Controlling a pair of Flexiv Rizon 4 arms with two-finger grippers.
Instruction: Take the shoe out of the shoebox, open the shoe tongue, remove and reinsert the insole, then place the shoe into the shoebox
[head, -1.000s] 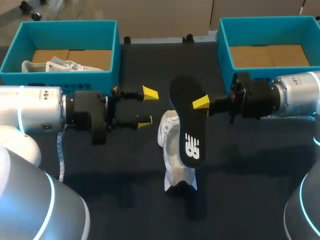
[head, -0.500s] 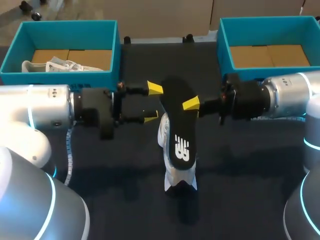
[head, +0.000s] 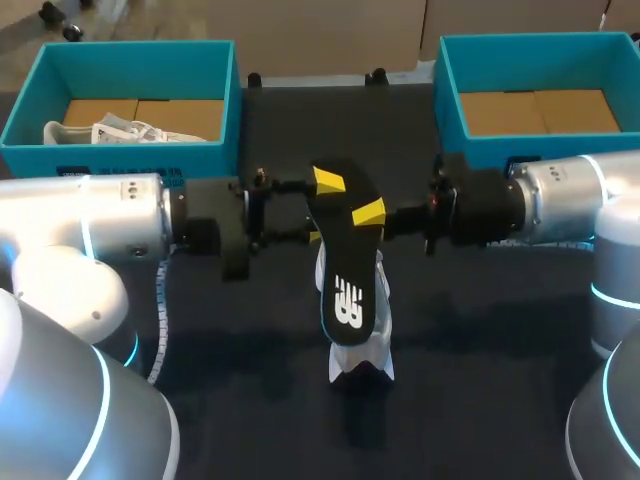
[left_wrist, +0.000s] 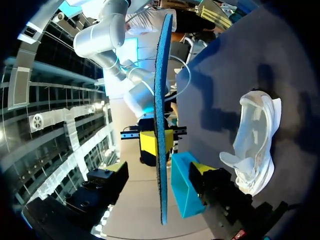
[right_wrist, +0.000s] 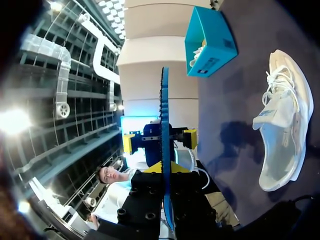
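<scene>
Brought inward since before, the left tool (head: 322, 208) is spread astride the flat black insole (head: 345, 270), pinched by the right tool (head: 362, 215) above the white sneaker (head: 362, 340) lying on the dark worktop (head: 480, 340).

We see the black insole (head: 345, 250), white logo up, held about level well above the white shoe (head: 358, 352) lying on the tabletop (head: 250, 380). The teal left shoebox (head: 120, 155) holds a second shoe (head: 120, 132); the right shoebox (head: 450, 100) shows its cardboard floor.

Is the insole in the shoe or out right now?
Out: the right hand holds the insole in the air above the white shoe.
</scene>
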